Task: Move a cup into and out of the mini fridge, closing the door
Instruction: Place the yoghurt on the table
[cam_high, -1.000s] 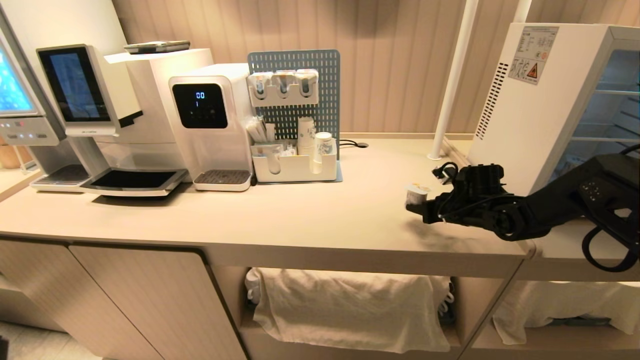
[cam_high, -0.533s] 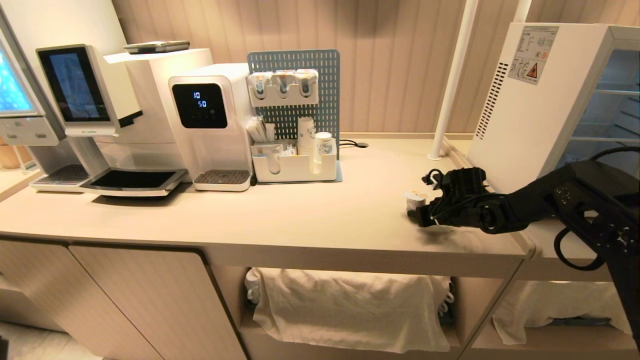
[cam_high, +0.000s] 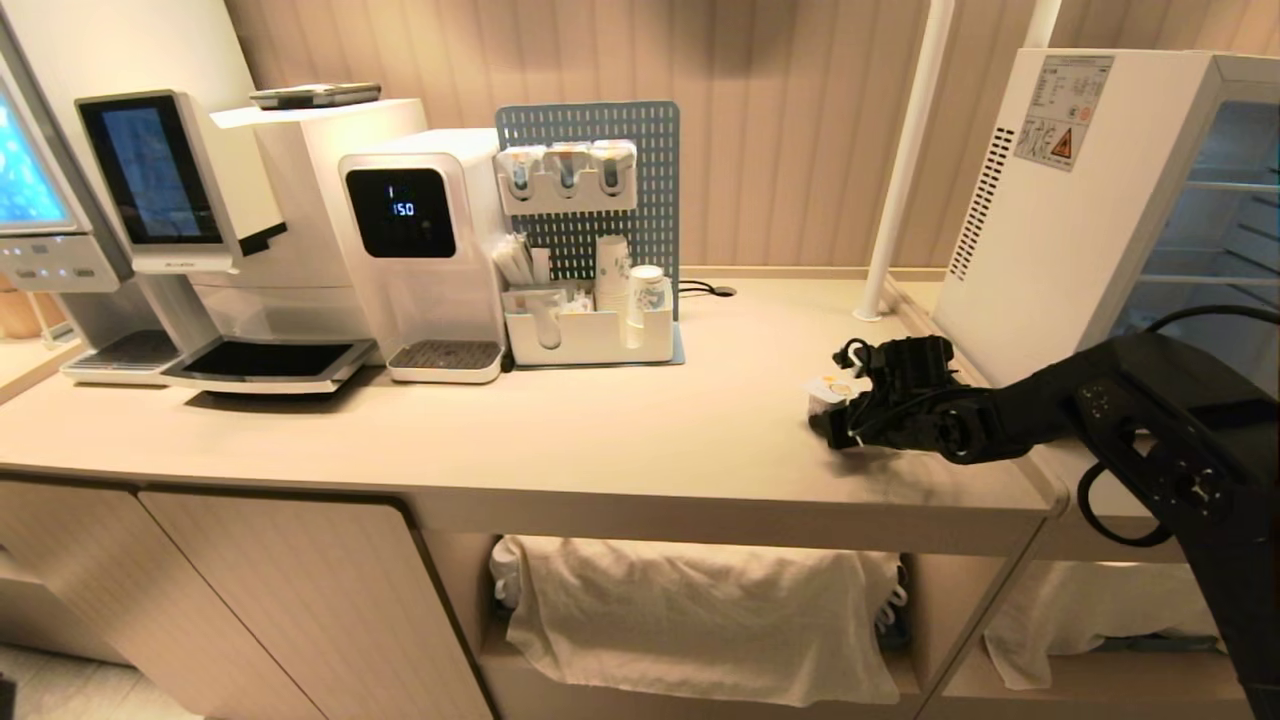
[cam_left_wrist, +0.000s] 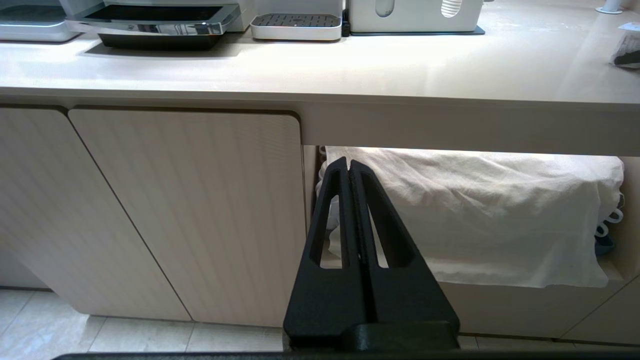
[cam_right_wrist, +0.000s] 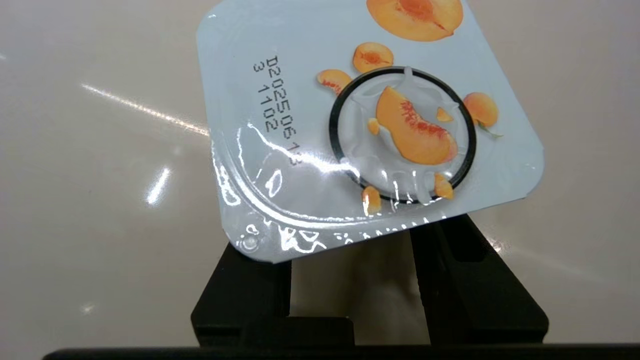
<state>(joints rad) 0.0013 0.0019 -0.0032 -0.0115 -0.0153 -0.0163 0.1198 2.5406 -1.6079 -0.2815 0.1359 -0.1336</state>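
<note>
A pale beige counter (cam_high: 620, 430) runs before a ribbed wall, with a coffee machine (cam_high: 250, 230) at the left and the white fridge (cam_high: 1060, 210) at the right. Just left of the fridge, the right claw (cam_high: 835, 420) pinches the peach cup (cam_right_wrist: 360, 125) at the countertop. The left claw (cam_left_wrist: 348, 172), pressed together, hangs below the counter.

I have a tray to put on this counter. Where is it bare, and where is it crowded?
Bare: the counter between the white caddy and the front edge, leftward to the coffee machine's drip tray. Crowded: the back left row, and by the mini fridge, where the right gripper holds the yogurt cup.
</note>
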